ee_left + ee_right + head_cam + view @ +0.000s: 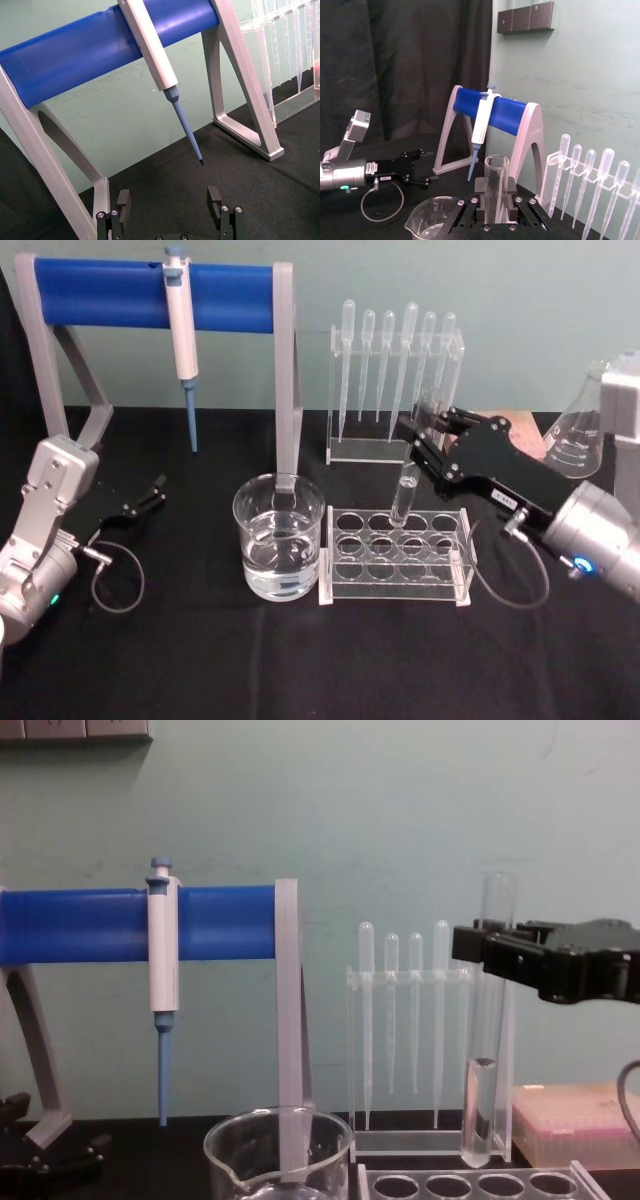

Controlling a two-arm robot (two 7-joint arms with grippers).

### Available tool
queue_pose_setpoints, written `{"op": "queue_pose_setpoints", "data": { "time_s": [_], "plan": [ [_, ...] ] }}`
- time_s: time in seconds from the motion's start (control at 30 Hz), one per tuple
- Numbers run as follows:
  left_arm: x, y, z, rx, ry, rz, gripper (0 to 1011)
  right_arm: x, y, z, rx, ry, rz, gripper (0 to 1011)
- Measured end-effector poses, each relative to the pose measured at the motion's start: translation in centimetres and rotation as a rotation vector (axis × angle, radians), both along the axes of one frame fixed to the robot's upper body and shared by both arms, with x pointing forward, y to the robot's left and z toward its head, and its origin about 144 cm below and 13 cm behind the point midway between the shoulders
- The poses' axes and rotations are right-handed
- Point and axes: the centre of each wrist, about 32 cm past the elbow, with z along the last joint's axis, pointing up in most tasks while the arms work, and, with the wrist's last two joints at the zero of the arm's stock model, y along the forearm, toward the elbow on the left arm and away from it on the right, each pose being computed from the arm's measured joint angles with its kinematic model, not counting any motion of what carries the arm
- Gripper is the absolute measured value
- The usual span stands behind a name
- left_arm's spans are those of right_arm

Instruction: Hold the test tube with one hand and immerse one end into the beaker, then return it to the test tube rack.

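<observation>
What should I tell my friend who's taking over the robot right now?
Right claw: shut on the test tube, held upright, its bottom just over the rack.
Left claw: open, parked low at the left.
Beaker: holds water, left of the rack.
Done: tube gripped; dipped or not, can't tell.
Left: dip if needed, seat tube in rack, release.

The test tube (497, 172) is clamped upright by the right gripper (495, 204), open mouth uppermost; the beaker (426, 219) is seen just beside it, the micropipette (481, 125) hung on its stand (509, 114) behind.
</observation>
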Motion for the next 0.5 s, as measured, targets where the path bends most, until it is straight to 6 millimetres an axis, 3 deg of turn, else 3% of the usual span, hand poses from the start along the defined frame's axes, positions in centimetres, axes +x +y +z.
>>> {"op": "queue_pose_setpoints", "data": {
  "time_s": [0.27,0.5],
  "plan": [
    [0.0,0.0,0.0,0.0,0.0,0.0,1000,1.3,0.1,1.9,-0.025,0.002,0.032,241],
    [0.0,0.0,0.0,0.0,0.0,0.0,1000,1.4,0.1,2.0,-0.025,0.006,0.044,241]
  ]
}}
